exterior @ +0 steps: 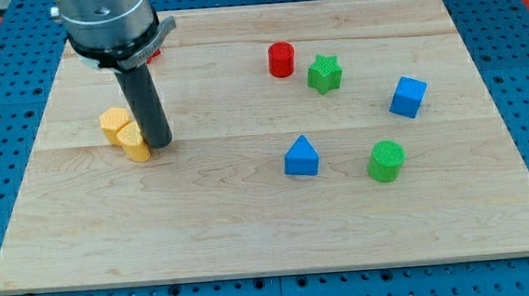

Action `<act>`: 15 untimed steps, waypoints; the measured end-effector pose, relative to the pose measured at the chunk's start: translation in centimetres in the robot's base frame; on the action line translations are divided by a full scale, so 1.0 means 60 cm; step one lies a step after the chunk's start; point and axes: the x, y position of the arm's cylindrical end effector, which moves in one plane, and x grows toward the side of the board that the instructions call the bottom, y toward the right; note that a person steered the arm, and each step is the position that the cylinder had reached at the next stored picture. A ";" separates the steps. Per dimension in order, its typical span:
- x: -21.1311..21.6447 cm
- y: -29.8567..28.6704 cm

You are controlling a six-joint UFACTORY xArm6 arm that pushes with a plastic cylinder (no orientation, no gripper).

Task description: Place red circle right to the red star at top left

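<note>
The red circle point(281, 59), a short red cylinder, stands on the wooden board at the view's upper middle. The red star point(153, 53) at the view's top left is almost wholly hidden behind the arm's grey housing; only a red sliver shows. My tip point(159, 142) rests on the board at the view's left, touching the right side of two yellow blocks point(123, 133). It is far to the left of the red circle and below the red star.
A green star point(325, 73) sits just right of the red circle. A blue cube point(408, 96) is at the right, a blue triangle point(301, 157) and a green cylinder point(387, 161) lower down. The board's edge point(273, 274) borders blue pegboard.
</note>
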 end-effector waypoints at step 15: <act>-0.362 -0.059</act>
